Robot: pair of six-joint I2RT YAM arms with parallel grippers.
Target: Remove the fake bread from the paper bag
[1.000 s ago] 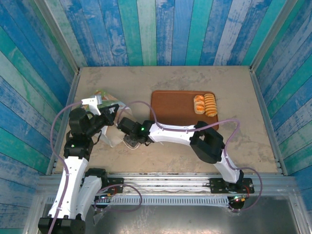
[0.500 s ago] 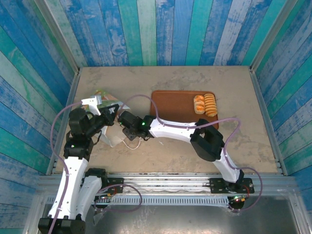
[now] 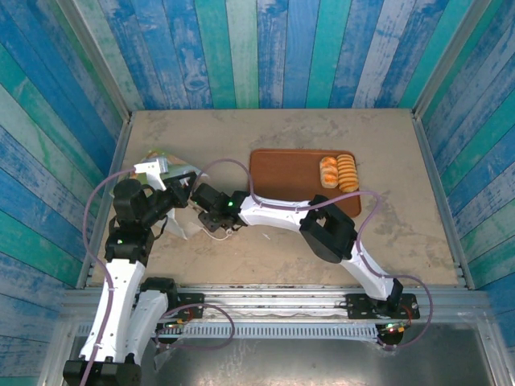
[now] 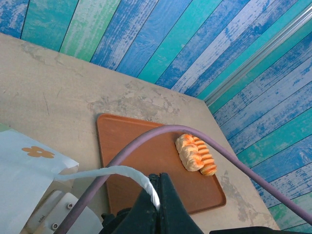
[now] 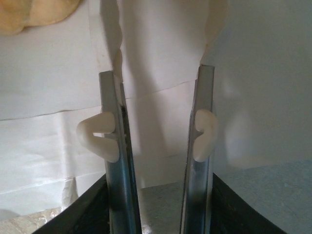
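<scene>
Left gripper: clamped shut on white loop handle of paper bag.
Right gripper: inside paper bag, jaws apart, nothing between them, white paper behind.
Bag position: on table, just left of brown tray.
Bread in bag: one golden piece against white paper, beyond left finger, untouched.
Bread on tray: two striped rolls, side by side near far right corner.

Two bread pieces sit side by side in the tray's far right corner. The bag is off to the tray's left, and the left arm and right arm both meet at it.
</scene>
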